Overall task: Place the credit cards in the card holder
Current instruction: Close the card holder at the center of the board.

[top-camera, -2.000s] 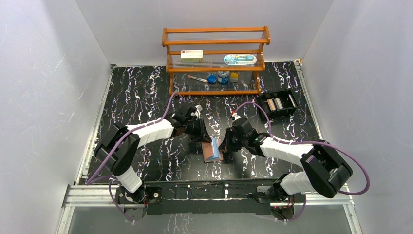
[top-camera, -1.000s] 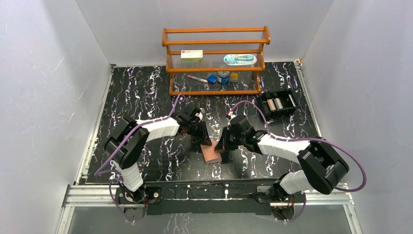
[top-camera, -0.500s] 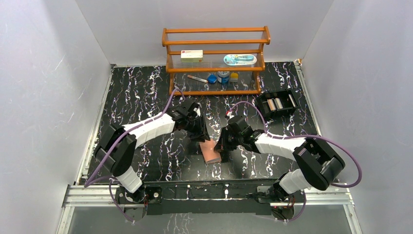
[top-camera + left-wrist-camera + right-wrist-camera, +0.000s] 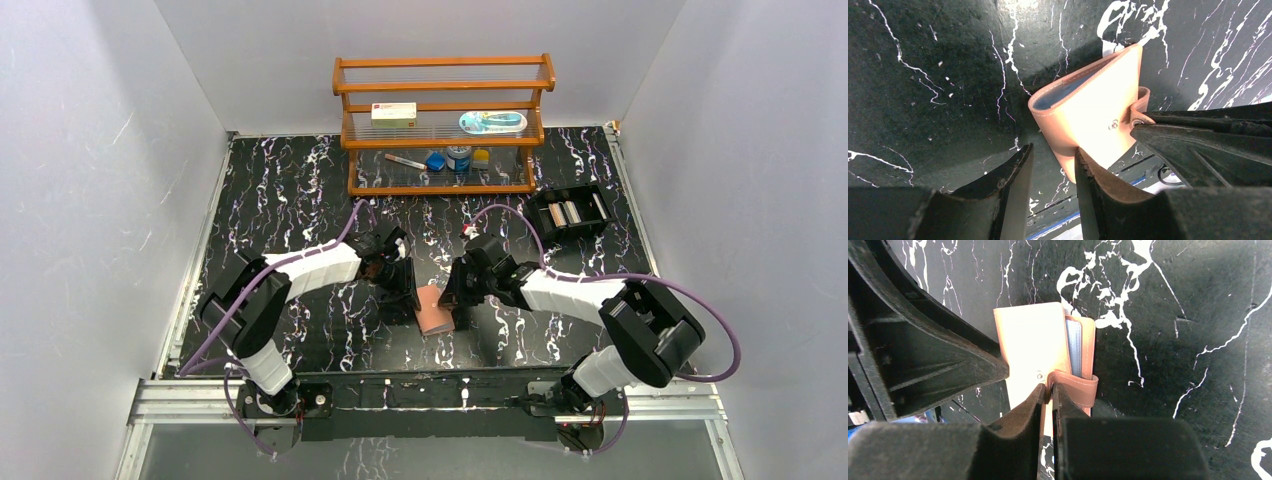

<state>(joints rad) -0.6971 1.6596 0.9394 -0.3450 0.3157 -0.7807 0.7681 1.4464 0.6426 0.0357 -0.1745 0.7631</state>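
The tan-pink card holder (image 4: 433, 312) lies cover up at the table's front middle, folded nearly shut, with bluish sleeves (image 4: 1075, 350) showing inside. My right gripper (image 4: 456, 298) is shut on its snap tab (image 4: 1079, 386), as the right wrist view (image 4: 1049, 386) shows. My left gripper (image 4: 404, 288) is open at the holder's folded spine (image 4: 1048, 125); one finger (image 4: 1088, 170) touches the leather and nothing is between the jaws (image 4: 1054, 150). Pale cards (image 4: 565, 212) stand in the black tray at the back right.
A black compartment tray (image 4: 592, 228) sits at the back right. A wooden rack (image 4: 445, 85) at the back holds a white box with a red label (image 4: 393, 114) and small items. White walls close in both sides.
The holder has gone from lying open with its blue sleeves up to lying folded. My left gripper has swung in against its left side; my right gripper has shifted slightly left with the tab.
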